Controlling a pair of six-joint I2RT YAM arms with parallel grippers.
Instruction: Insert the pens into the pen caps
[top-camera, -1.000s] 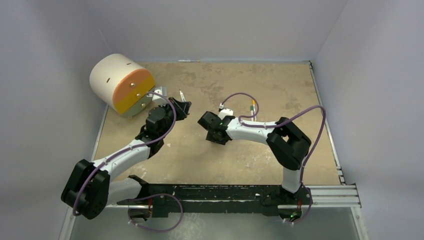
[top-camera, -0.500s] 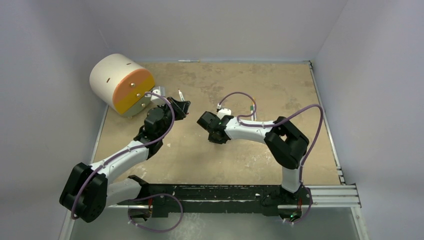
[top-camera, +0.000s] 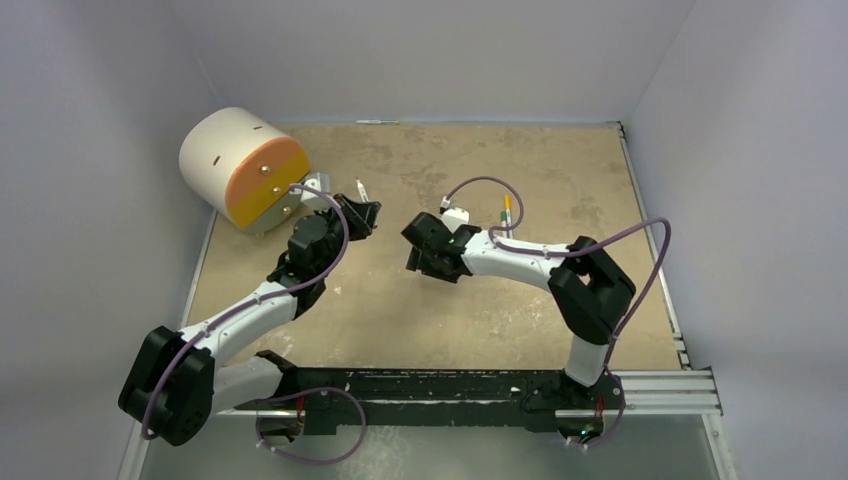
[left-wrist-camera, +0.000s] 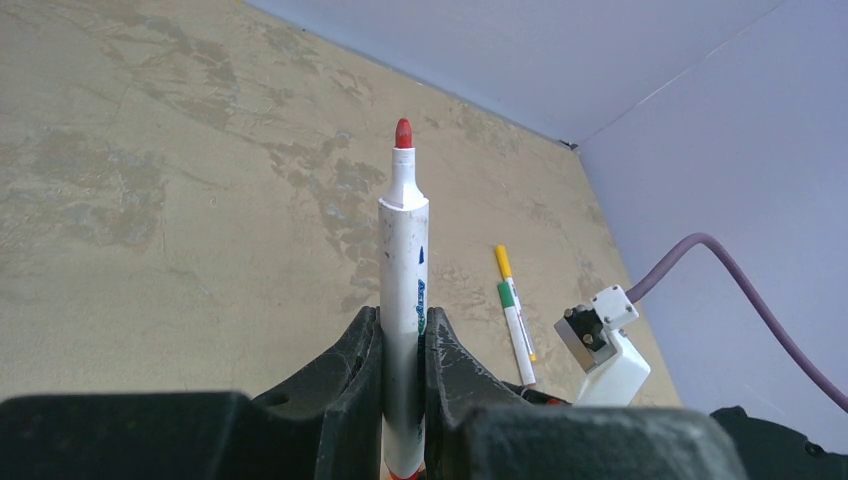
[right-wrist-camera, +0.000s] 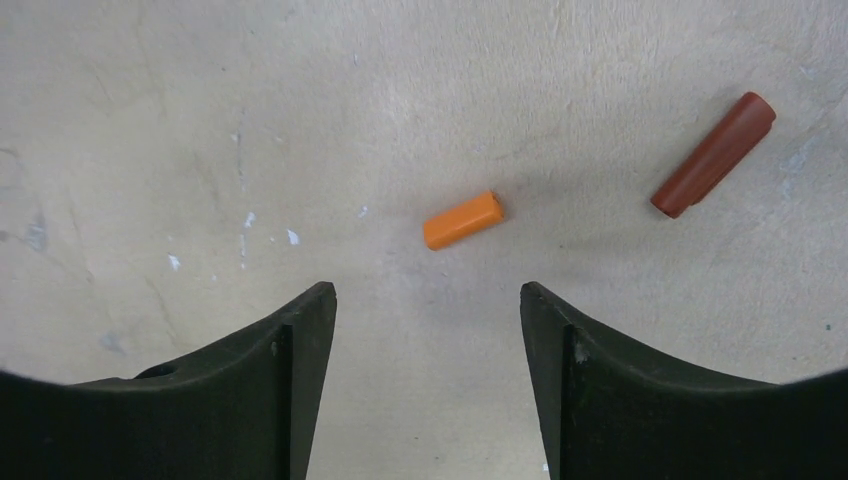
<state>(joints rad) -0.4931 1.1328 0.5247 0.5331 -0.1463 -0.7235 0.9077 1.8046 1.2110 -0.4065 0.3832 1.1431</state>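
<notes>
Right gripper (right-wrist-camera: 425, 295) shifted slightly outward, jaws spread wide, 1 orange cap (right-wrist-camera: 462, 220) lying loose ahead; my left gripper (left-wrist-camera: 402, 318) clamps the red-tipped pen (left-wrist-camera: 403, 250).

Pale lavender walls (top-camera: 450, 60) enclose a mottled tan tabletop (top-camera: 420, 320) under soft, even light.

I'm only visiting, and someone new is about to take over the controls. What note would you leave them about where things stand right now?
Left gripper: shut on the red-tipped pen, which is uncapped.
Right gripper: open and empty above the table.
Orange cap lies just ahead of the right gripper, with the dark red-brown cap apart from it.
Two other pens, one yellow and one green at the end, lie near the right arm.
Done: red-tipped pen in hand.
Left: both caps lie loose; probably grab one next and fit it.
</notes>
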